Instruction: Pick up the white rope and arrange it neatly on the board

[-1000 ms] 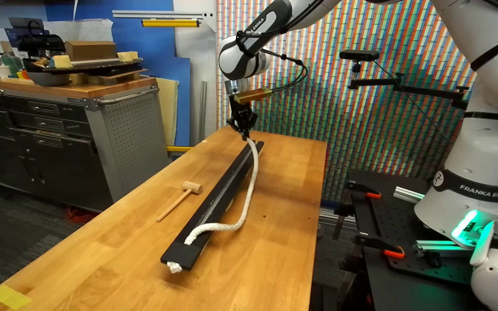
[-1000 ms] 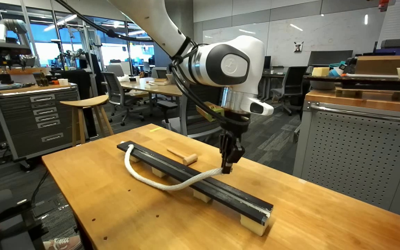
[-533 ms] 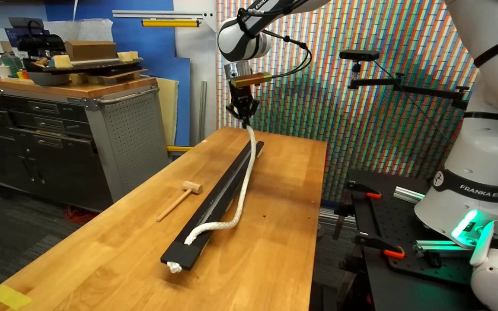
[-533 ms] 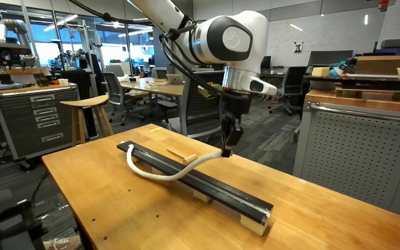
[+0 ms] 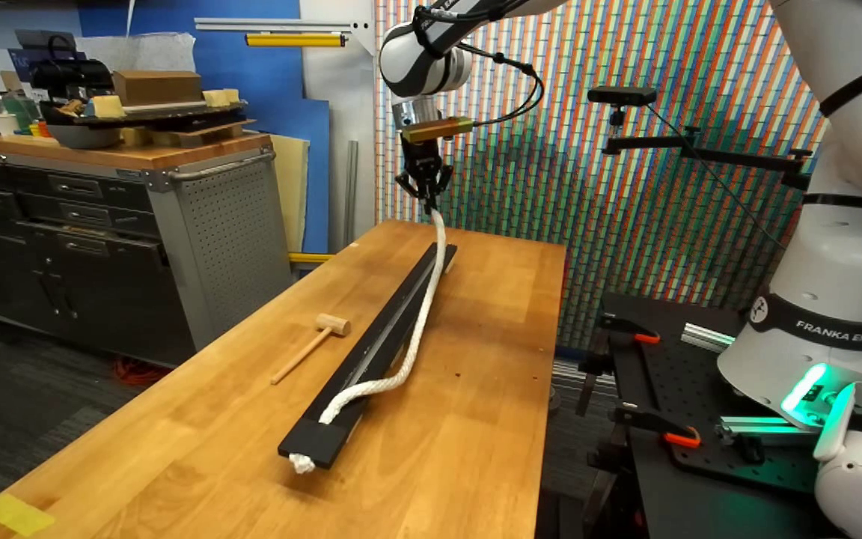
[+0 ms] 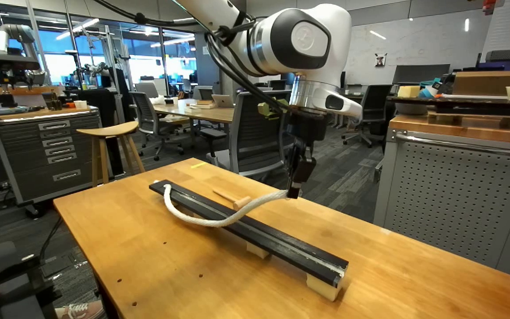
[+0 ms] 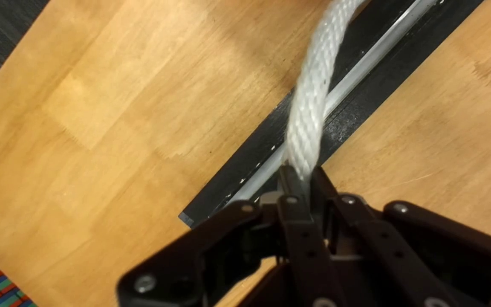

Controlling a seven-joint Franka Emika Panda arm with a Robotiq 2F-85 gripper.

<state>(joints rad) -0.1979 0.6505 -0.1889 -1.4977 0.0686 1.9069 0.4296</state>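
The counter [image 6: 171, 270] is dotted with holes [image 6: 134, 304]; on it the board [image 6: 288, 246] is propped on pale blocks [image 6: 323, 287]. The white rope [image 7: 310, 89], pinched in the jaws, is slung down to the board near one end. Beside it a mallet [image 6: 241, 203] is laid; farther off, a stool [image 6: 107, 129], office chairs [image 6: 257, 133] and a white wall [image 6: 432, 40] are seen.

Can see the white rope [image 7: 309, 111] where pinched between the fingers [image 7: 290, 182], toward four o'clock in the wrist view. Cannot follow rope or board [image 7: 357, 113] past that top edge at one and two o'clock. Cannot link the white tuft [image 5: 301, 463] at seven o'clock in an exterior view to the rope. Cannot trace the arm [image 6: 277, 48], cut off near twelve o'clock in both exterior views.
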